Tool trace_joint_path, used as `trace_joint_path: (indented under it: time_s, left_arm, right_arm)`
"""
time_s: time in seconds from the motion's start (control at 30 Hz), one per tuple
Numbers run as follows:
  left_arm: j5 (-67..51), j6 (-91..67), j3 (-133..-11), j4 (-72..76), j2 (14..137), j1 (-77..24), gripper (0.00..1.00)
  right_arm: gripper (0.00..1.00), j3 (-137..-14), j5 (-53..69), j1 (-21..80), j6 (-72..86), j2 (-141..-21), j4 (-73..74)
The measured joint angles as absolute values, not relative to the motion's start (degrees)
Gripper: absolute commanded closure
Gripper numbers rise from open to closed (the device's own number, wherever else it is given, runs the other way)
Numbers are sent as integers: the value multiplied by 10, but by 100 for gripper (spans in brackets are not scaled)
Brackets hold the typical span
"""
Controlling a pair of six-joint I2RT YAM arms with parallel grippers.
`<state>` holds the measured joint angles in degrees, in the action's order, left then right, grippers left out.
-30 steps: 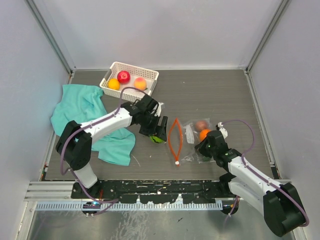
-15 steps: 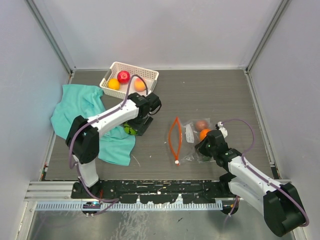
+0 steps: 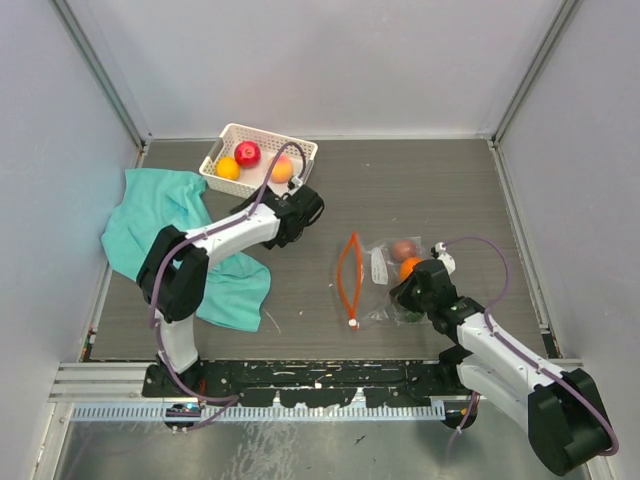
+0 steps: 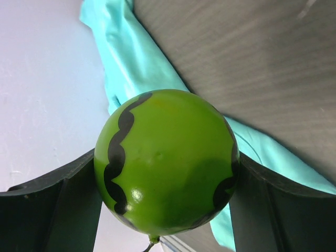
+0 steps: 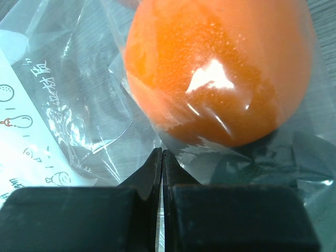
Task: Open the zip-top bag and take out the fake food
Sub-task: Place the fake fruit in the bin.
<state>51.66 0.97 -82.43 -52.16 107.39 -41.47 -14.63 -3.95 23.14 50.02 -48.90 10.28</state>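
The zip-top bag (image 3: 385, 278) lies right of centre, its orange-red zipper strip (image 3: 347, 272) spread in an open loop. Fake food shows inside it: a brown fruit (image 3: 404, 249) and an orange one (image 3: 410, 266), the orange one large behind the film (image 5: 220, 73) in the right wrist view. My right gripper (image 3: 407, 291) is shut on the bag's clear film (image 5: 161, 153) just below that orange fruit. My left gripper (image 3: 300, 207) hangs close to the basket's near side, its jaws wide and closed on a green ball with black wavy stripes (image 4: 165, 163).
A white slotted basket (image 3: 275, 134) at the back holds a red, an orange and a peach fruit. A teal cloth (image 3: 165, 215) lies crumpled at the left, under my left arm. Grey walls close in the table on three sides.
My left arm has carried the green ball from beside the bag's mouth leftward over the cloth, then back toward the basket. The right gripper and bag have stayed put.
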Motion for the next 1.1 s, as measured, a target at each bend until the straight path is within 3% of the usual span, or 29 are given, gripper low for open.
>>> trace_joint_path:
  time_s: [0.3,0.67,1.1]
  left_arm:
    - [578,119,-773,-315,1067,-368,74]
    - [568,190,-760,-127,1055,-311,71]
    - [529,185,-913,-58,1136,-277,67]
  right_arm:
    - [94,-147,-39,231,496,-478,103]
    - [88,-156,-37,231,472,-442,103]
    - [82,-156,-11,231,435,-402,91]
